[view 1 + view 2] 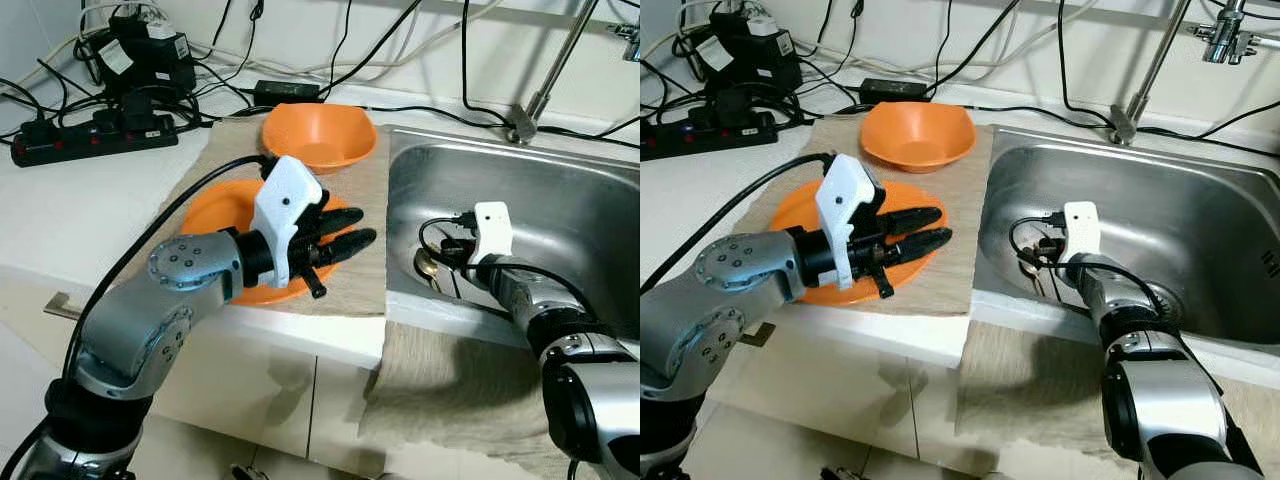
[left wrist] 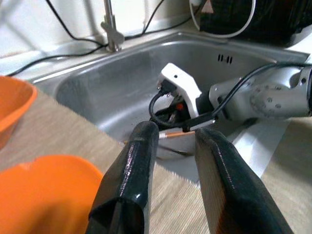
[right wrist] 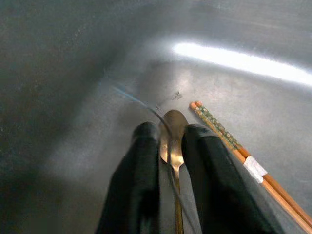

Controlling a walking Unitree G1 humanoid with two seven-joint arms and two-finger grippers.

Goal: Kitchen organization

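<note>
My right gripper (image 3: 170, 131) is down in the steel sink (image 1: 560, 195), slightly open above a golden spoon (image 3: 174, 121) that lies on the sink floor. A pair of orange chopsticks (image 3: 229, 144) lies just beside the spoon. My left gripper (image 1: 360, 228) hovers above the right part of an orange plate (image 1: 215, 205) on the counter, open with nothing between its fingers (image 2: 141, 161). An orange bowl (image 1: 318, 135) sits behind the plate.
Plate and bowl rest on a beige mat (image 1: 350, 290) left of the sink. A power strip (image 1: 90, 140), adapters and cables crowd the back left of the counter. The tap (image 1: 545, 90) rises behind the sink. A beige cloth (image 1: 450, 390) hangs over the counter front.
</note>
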